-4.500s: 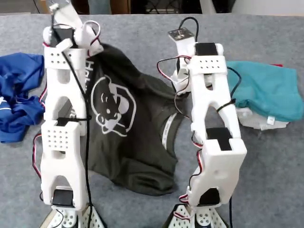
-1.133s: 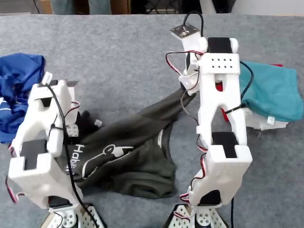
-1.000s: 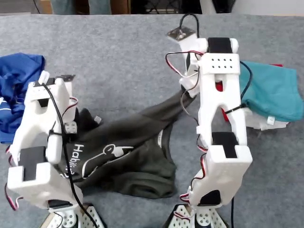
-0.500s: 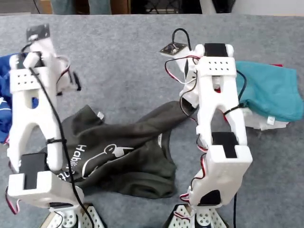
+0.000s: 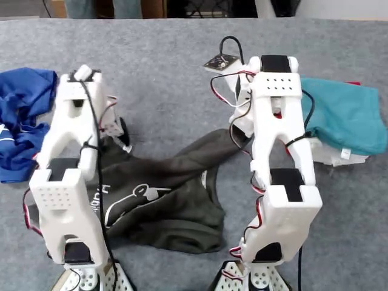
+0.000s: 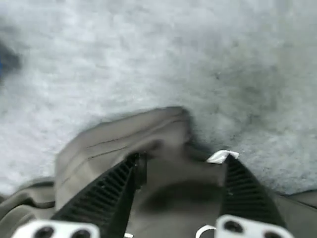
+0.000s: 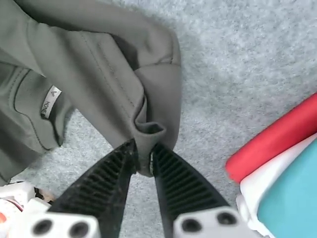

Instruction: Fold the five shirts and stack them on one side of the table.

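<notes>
A crumpled olive shirt [image 5: 176, 200] lies at the 6 o'clock side of the grey counter [image 5: 163, 66], strung between two arms, with folding not yet under way. The right hand [image 7: 142, 151] is clamped on a small pucker of cloth at the shirt's 2 o'clock corner. The left hand [image 6: 181, 161] hovers with its fingers apart over the 10 o'clock corner, straddling the fabric beside a white tag [image 6: 221, 156]. A blue shirt [image 5: 24, 115] waits in a heap at 9 o'clock, and a teal shirt [image 5: 339, 115] tops the pile [image 5: 327, 154] at 3 o'clock, with a red shirt [image 7: 270, 144] showing beneath it. The risks look plain. The right hand's bite is thin and close to the fold's edge, so a firm pull could slip the cloth free. The left hand, if it closes where it is, may catch only the tag or a single layer, and the corner would drop on the lift. With the body of the shirt bunched and its print twisted under, a pull from one corner alone would likely drag the heap, not spread it. The right arm also works just beside the pile, so a wide swing toward 3 o'clock could knock it askew.
</notes>
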Motion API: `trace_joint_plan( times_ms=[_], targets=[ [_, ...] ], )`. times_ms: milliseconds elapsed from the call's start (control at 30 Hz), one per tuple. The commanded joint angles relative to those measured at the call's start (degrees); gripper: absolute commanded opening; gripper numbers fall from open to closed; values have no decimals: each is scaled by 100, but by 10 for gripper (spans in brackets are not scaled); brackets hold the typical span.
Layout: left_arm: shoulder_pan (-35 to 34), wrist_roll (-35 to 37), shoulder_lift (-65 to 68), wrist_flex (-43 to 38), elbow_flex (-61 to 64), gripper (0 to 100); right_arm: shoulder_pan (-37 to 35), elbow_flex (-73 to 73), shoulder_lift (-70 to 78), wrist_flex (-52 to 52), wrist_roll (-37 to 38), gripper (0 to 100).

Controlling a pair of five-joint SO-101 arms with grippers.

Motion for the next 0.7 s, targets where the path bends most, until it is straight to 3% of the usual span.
trace_joint_plan(
  times_ms=[0,67,333,667],
  targets=[
    [-84,-299,-9,220,-620,102,79,-48,-66,-53,26,15],
    [-48,-633,-9,211,-655,34,79,-57,-66,-53,18,15],
    [13,-659,-26,62,-866,30,105,-708,-66,-53,-9,15],
    [-365,1380,62,-255,-3336,30,519,-2255,-75,44,-334,15]
  ],
)
